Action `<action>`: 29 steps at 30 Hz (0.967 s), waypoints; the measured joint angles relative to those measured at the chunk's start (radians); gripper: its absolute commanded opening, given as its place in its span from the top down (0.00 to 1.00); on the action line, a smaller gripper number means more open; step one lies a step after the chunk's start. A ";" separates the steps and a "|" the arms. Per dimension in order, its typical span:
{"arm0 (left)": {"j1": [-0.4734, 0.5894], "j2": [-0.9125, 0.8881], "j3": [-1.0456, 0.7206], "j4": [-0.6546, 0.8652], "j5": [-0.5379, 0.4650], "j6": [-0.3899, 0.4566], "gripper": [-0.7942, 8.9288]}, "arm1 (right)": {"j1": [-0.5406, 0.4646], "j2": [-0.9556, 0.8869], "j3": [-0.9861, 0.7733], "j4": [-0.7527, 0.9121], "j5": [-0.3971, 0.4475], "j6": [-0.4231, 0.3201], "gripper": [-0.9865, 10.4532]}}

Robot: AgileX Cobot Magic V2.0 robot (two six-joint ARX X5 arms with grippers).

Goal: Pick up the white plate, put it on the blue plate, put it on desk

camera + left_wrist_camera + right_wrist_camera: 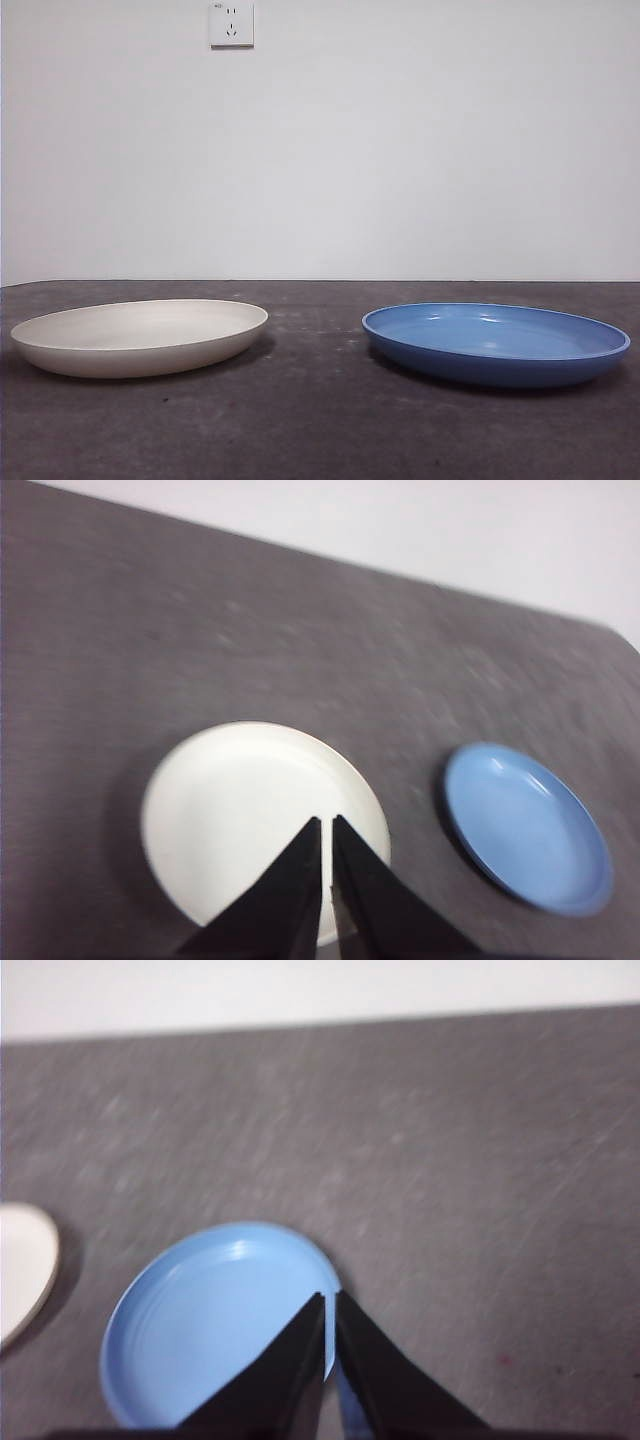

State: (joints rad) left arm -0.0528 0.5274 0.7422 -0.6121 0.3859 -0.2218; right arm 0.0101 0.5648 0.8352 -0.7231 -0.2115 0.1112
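Left claw (326, 820): we see its two black jaws pressed nearly together, only a thin slit between the tips, nothing held. It hangs above the white plate (262, 820), and the tips overlap the plate's inside in the left wrist view. We see no contact with the plate.

Right claw (330, 1296): same state, jaws closed to a thin slit, nothing between them. It hangs above the blue plate (215, 1320), with the tips over the plate's rim on the side away from the white plate (22, 1268). Again no contact that we can see.

Neither arm shows in the front view, so both sit high, out of that camera's field.

White plate (140, 336): flat on the desk (310, 420), upright, empty, matte cream. In the front view it sits at the left.

Blue plate (496, 343): flat on the desk at the right of the front view, upright, empty, glossy with a lighter blue inside. The left wrist view also catches the blue plate (527, 827) beside the white one.

The two plates lie side by side, apart, with a strip of bare desk between them. They are not stacked.

Desk: dark grey-brown, mottled. Behind it is a plain white wall (400, 150) with a white wall socket (231, 24) high up, above the white plate's side.
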 measured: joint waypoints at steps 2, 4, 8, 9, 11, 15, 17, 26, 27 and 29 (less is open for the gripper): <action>0.000 0.050 0.044 -0.038 0.050 0.035 0.90 | 0.000 0.051 0.055 -0.060 -0.031 -0.026 0.90; 0.000 0.098 0.085 -0.085 0.091 0.073 0.90 | 0.000 0.096 0.104 -0.122 -0.056 -0.055 0.90; -0.005 0.181 0.156 -0.200 0.145 0.147 0.90 | 0.000 0.167 0.184 -0.249 -0.081 -0.114 0.90; -0.009 0.196 0.171 -0.228 0.153 0.165 0.90 | 0.000 0.181 0.201 -0.277 -0.082 -0.128 0.90; -0.017 0.217 0.190 -0.271 0.167 0.194 0.90 | 0.000 0.204 0.226 -0.327 -0.084 -0.152 0.90; -0.034 0.229 0.201 -0.319 0.170 0.232 0.90 | 0.010 0.225 0.238 -0.398 -0.083 -0.178 0.90; -0.037 0.230 0.201 -0.335 0.170 0.238 0.90 | 0.019 0.227 0.238 -0.417 -0.084 -0.185 0.90; -0.037 0.231 0.201 -0.343 0.170 0.240 0.54 | 0.031 0.227 0.238 -0.416 -0.084 -0.187 0.60; -0.037 0.231 0.201 -0.343 0.170 0.240 0.51 | 0.031 0.227 0.238 -0.416 -0.084 -0.185 0.57; -0.037 0.231 0.201 -0.343 0.170 0.240 0.46 | 0.031 0.227 0.238 -0.417 -0.084 -0.182 0.55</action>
State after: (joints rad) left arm -0.0902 0.7582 0.9432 -0.9546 0.5560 0.0177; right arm 0.0414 0.7914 1.0729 -1.1397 -0.2951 -0.0708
